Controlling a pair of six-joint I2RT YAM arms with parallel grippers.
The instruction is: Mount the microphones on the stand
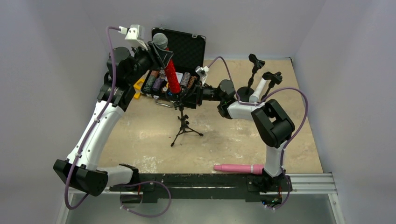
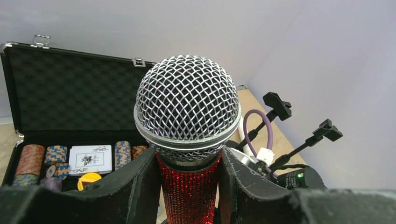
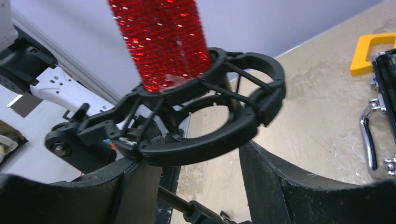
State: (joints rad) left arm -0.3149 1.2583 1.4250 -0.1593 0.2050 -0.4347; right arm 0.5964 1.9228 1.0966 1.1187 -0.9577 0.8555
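Red microphone (image 1: 172,74) near upright, tail end in top of shock mount (image 3: 201,140) on tripod stand (image 1: 183,123), mid-bench (image 1: 233,135), before open chip case (image 1: 187,46). Left hand (image 2: 189,161) clamped on red body just under mesh head. Right hand (image 3: 194,156) half open, fingers straddling mount ring; cannot tell if gripping. Pink microphone (image 1: 238,168) lying at near edge. White microphone (image 1: 257,91) far right.

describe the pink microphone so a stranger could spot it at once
Find the black rail along the near edge. Just beyond it, left of the right arm's base, the pink microphone lies flat on the tabletop. It alone is all pink and lying down; the red microphone stands upright in the left gripper.
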